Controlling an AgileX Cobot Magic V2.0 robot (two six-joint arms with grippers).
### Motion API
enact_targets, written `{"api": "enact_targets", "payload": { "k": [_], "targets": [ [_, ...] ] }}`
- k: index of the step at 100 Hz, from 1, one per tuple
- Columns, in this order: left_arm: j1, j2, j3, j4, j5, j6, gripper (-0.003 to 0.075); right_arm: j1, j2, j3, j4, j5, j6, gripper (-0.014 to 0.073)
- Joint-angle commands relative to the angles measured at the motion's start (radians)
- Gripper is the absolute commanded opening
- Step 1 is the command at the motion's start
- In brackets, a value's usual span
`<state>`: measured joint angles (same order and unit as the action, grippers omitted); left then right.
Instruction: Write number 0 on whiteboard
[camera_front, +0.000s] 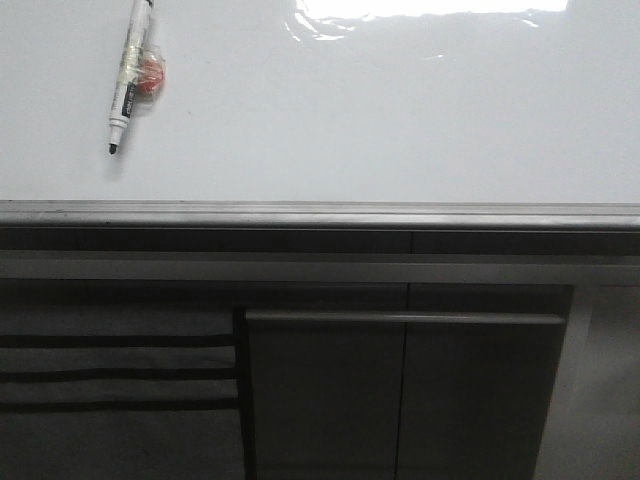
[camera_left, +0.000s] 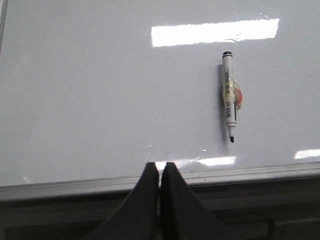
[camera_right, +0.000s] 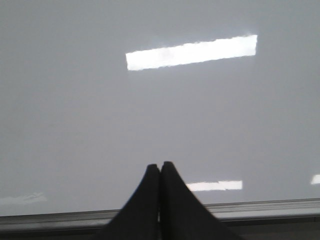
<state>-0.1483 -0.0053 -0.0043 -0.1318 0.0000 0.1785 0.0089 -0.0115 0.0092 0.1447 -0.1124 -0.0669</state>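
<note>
The whiteboard (camera_front: 380, 120) lies flat, glossy and blank, with a grey rail (camera_front: 320, 213) along its near edge; no number 0 shows on it. An uncapped white marker (camera_front: 130, 75) with a black tip and a red-and-clear tape wad on its barrel lies at the board's far left, also seen as the marker (camera_left: 229, 96) in the left wrist view. My left gripper (camera_left: 160, 165) hovers shut and empty over the near rail, well apart from the marker. My right gripper (camera_right: 160, 165) is shut and empty over bare board (camera_right: 160, 100). Neither gripper shows in the front view.
Bright light glare (camera_front: 420, 12) reflects off the far side of the board. Below the rail stand grey cabinet fronts (camera_front: 400, 390) and dark slats (camera_front: 115, 370) at the lower left.
</note>
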Motion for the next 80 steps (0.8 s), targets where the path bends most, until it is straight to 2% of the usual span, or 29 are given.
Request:
{"api": "enact_targets", "payload": {
  "k": [1, 80],
  "targets": [
    [-0.008, -0.024, 0.023, -0.010, -0.069, -0.010, -0.0020, -0.007, -0.017, 0.012, -0.005, -0.071, -0.002, -0.0065],
    [-0.008, -0.024, 0.021, -0.034, -0.088, -0.010, -0.0020, -0.007, -0.017, 0.010, -0.006, -0.064, -0.005, -0.0065]
  ]
}}
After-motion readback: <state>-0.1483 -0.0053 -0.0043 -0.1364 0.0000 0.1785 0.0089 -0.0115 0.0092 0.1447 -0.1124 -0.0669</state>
